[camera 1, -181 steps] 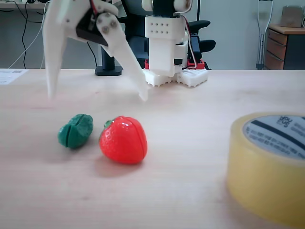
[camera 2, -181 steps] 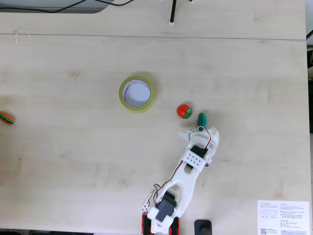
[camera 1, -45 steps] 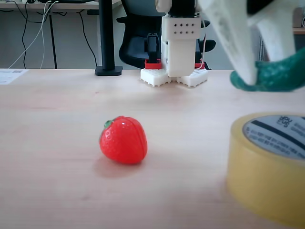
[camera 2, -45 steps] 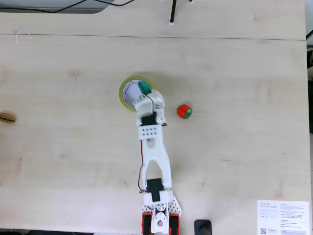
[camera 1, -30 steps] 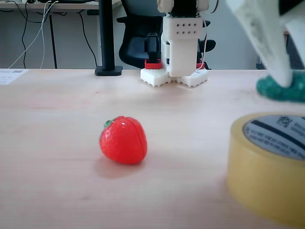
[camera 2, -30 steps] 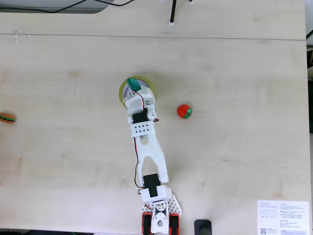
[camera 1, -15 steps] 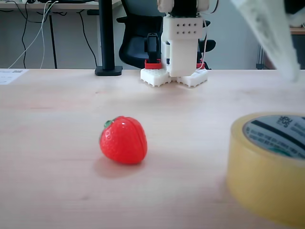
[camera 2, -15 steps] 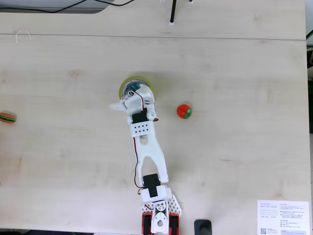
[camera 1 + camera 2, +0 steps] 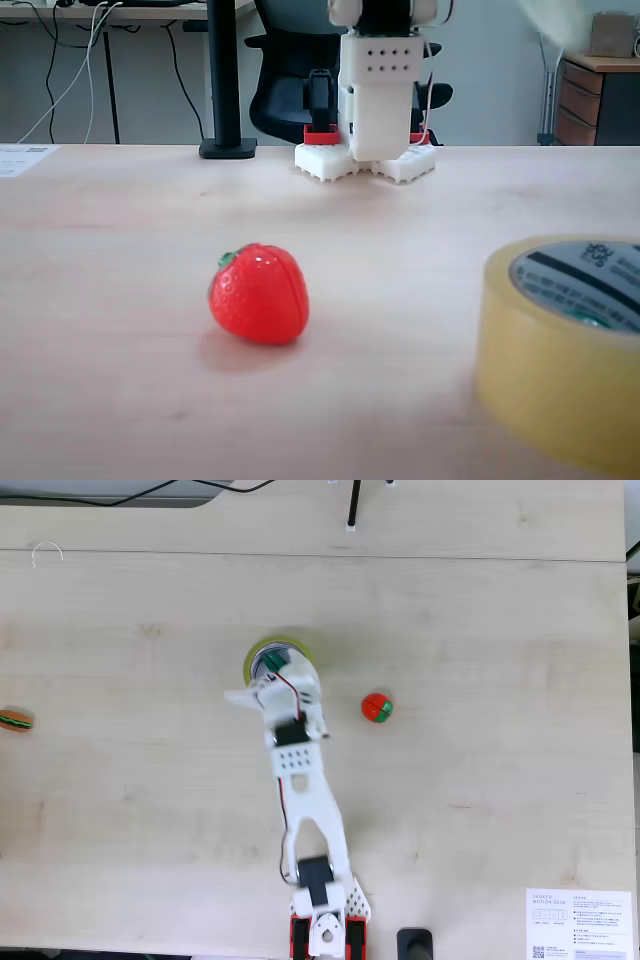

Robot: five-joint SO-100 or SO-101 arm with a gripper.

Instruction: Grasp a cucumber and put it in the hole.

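Top-down fixed view, left to right. A small toy burger sits at the far left edge of the desk. Near centre is the yellowish tape roll, lying flat; its hole holds the cucumber, a dark green patch inside the ring, partly covered by the arm. The pincer hangs over the near rim of the roll with its jaws spread wide and nothing between them: one white finger juts out to the left, clear of the roll. The white arm runs from there down to its red-and-white base at the bottom edge. To the right of the roll, well apart from it, lies the red strawberry. A printed sheet lies in the bottom right corner.

Low fixed view, left to right. The strawberry rests on the desk left of centre. The arm's base stands behind at the far edge. The tape roll fills the lower right; a sliver of green, the cucumber, shows inside the hole, below the grey printed core. A blurred white shape at the top right is part of the gripper.
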